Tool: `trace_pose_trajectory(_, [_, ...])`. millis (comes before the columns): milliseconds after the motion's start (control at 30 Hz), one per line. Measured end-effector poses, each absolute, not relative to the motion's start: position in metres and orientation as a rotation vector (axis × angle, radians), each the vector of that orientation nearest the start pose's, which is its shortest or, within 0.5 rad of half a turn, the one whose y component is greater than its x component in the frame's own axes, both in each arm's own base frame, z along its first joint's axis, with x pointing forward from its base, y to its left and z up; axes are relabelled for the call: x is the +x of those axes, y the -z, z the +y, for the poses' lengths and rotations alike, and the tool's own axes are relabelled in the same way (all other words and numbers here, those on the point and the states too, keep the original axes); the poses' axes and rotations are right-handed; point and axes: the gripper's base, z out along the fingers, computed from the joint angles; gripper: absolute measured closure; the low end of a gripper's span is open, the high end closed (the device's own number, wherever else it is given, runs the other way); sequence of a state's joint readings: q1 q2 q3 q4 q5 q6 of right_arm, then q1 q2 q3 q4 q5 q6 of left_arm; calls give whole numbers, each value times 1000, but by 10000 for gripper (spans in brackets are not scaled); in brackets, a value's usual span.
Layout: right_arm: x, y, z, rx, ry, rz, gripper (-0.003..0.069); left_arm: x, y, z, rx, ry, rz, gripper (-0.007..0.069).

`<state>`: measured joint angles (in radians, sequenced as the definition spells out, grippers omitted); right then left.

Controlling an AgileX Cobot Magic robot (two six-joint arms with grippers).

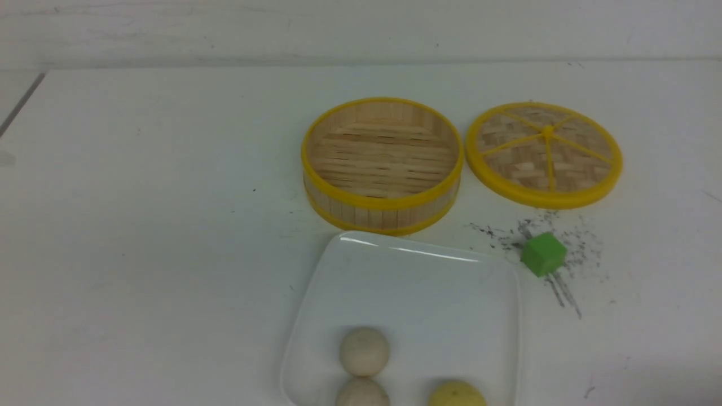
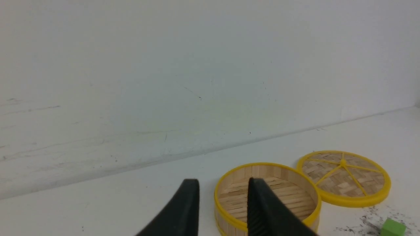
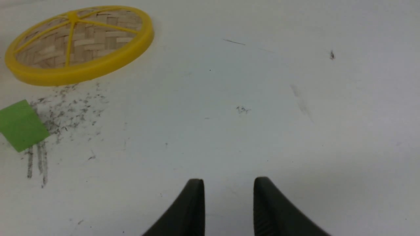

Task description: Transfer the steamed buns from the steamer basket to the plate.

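Front view. Basket (image 1: 382, 217), one, round, bamboo slats, yellow rims above and below; interior bare, slatted floor visible. Stands upright toward the far side of the worktop (image 1: 169, 237). Lid (image 1: 507, 152), one, flat woven disc, yellow edge and spokes; lies just to the right of the basket, spokes uppermost. Plate (image 1: 428, 304), one, white, square, rounded corners, glossy; on the near side of the basket, its near edge cut off by the picture. Buns, three, all on the plate, in its near part: off-white bun (image 1: 364, 352), whole in view; second off-white bun (image 1: 362, 393), partly cut off, just nearer than the first; yellow bun (image 1: 457, 395), also partly cut off, to their right and apart from them. Cube (image 1: 544, 254), one, green, on the worktop just right of the plate's far right corner, on the near side of the lid. Dark marks on the surface around the cube.

Left wrist view. Left pincer (image 2: 223, 182), black, blurred; tips apart, nothing between them but the view beyond. Behind: basket, partly covered by one tip, with lid and part of the cube.

Right wrist view. Right pincer (image 3: 229, 181), black; tips apart, bare worktop showing between, nothing gripped. Also seen: lid and cube.
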<state>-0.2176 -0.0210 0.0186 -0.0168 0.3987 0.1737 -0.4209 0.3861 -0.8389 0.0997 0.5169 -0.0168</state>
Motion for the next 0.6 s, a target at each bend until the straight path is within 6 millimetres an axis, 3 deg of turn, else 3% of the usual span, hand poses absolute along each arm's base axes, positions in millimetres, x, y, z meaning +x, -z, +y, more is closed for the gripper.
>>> trace_pose_trajectory(600, [50,-172,-12,356,47,1846,419,45,-414,-16,319,281,1529,382])
